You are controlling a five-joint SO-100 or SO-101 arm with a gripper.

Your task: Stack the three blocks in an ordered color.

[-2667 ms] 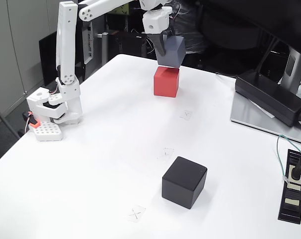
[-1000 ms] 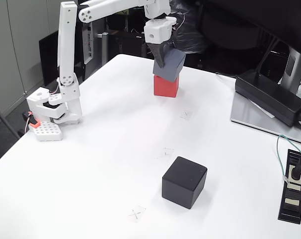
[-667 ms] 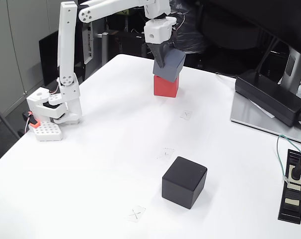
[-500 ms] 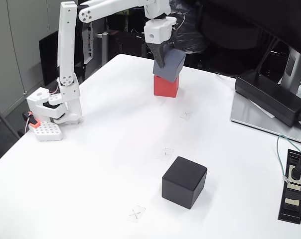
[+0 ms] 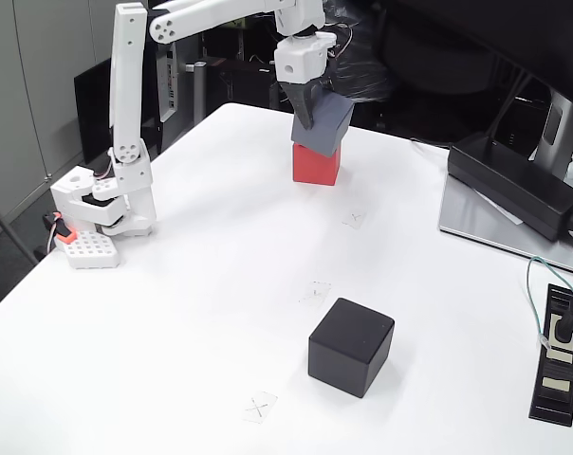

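A red block stands on the white table near its far edge. The blue-grey block sits tilted on top of the red one. My gripper comes down from above and is shut on the blue-grey block, one dark finger across its left face. The black block, the largest, rests alone on the table in the near middle, well apart from the arm.
The arm's base stands at the table's left edge with a small white perforated piece beside it. A flat black adapter box lies on a grey slab at the right, and a black power strip with a cable sits lower right.
Since the earliest frame the gripper has lowered the blue-grey block onto the red one, now tilted. Nothing has moved over the last second.
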